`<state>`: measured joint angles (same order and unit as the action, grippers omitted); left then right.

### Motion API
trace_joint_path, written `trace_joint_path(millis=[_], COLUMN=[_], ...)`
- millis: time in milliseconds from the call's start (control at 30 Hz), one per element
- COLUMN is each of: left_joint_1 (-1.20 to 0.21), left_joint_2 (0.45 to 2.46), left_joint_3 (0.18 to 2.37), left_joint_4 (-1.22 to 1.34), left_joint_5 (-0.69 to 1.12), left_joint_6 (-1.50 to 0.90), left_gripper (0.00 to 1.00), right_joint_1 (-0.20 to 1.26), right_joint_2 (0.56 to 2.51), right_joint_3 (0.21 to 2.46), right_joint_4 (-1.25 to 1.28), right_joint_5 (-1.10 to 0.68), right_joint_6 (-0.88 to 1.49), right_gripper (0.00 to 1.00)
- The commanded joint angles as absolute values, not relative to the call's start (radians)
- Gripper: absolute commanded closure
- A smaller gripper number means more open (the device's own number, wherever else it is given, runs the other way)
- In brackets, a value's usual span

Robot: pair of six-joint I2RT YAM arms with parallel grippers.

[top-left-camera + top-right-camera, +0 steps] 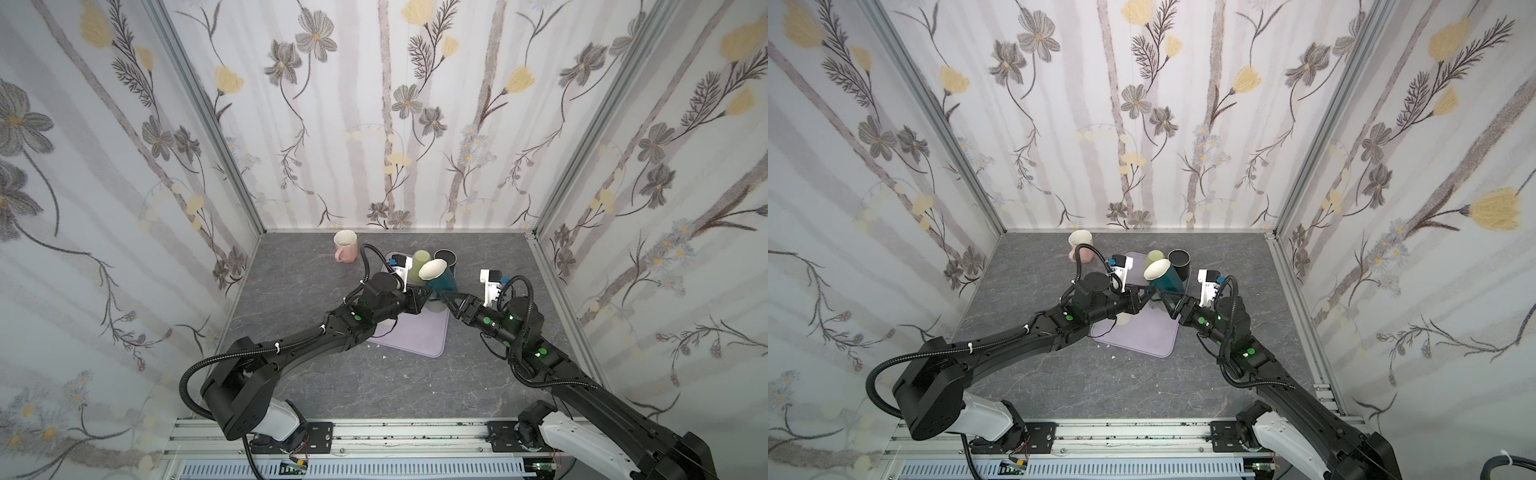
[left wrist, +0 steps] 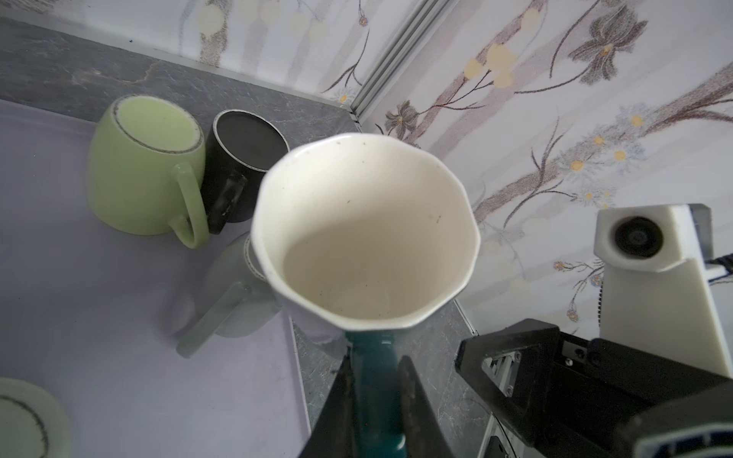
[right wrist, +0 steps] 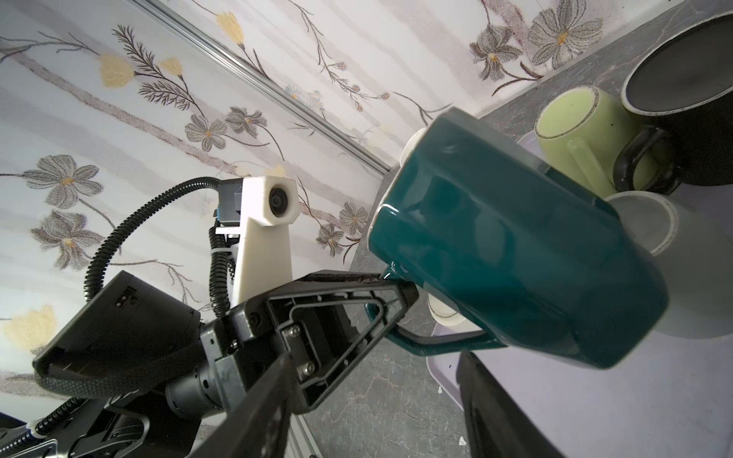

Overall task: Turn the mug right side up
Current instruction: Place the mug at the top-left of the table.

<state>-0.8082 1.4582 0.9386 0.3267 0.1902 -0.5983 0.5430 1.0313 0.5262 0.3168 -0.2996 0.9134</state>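
The teal mug (image 1: 441, 279), pinched by its handle in the left gripper (image 2: 375, 370) alone, the right gripper (image 3: 375, 359) spread, could be twisted loose onto the grey mug (image 2: 230, 305).

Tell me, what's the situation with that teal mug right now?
Left gripper shut on teal mug handle. Right gripper open, close beside. Mug aloft, tilted, mouth upward. Pale mug on mat beneath.

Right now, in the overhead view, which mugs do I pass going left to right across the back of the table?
Pink mug → green mug → black mug. The teal mug overlaps the green and black ones, so it is left out.
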Motion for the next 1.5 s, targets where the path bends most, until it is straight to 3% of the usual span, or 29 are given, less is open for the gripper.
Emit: trace_joint_path(millis=[0, 233, 400, 733, 1467], left_joint_1=[-0.807, -0.793, -0.773, -0.708, -0.609], left_joint_2=[1.421, 1.341, 1.288, 1.174, 1.135], left_joint_3=[0.966, 0.976, 0.986, 0.964, 0.975], left_joint_4=[0.317, 0.198, 0.109, -0.012, -0.154], left_joint_5=[0.112, 0.015, -0.040, -0.104, -0.178], left_joint_6=[-0.513, -0.432, -0.405, -0.373, -0.381], left_gripper=[1.00, 1.00, 1.00, 1.00, 1.00], right_joint_1=[0.545, 0.541, 0.535, 0.522, 0.502], right_joint_2=[1.002, 0.899, 0.811, 0.711, 0.662], right_joint_3=[0.512, 0.464, 0.430, 0.389, 0.372], right_joint_4=[0.314, 0.271, 0.233, 0.169, 0.107], right_joint_5=[-0.268, -0.232, -0.194, -0.163, -0.153], right_joint_6=[0.910, 0.914, 0.914, 0.917, 0.936], right_gripper=[0.31, 0.23, 0.10, 0.02, 0.00])
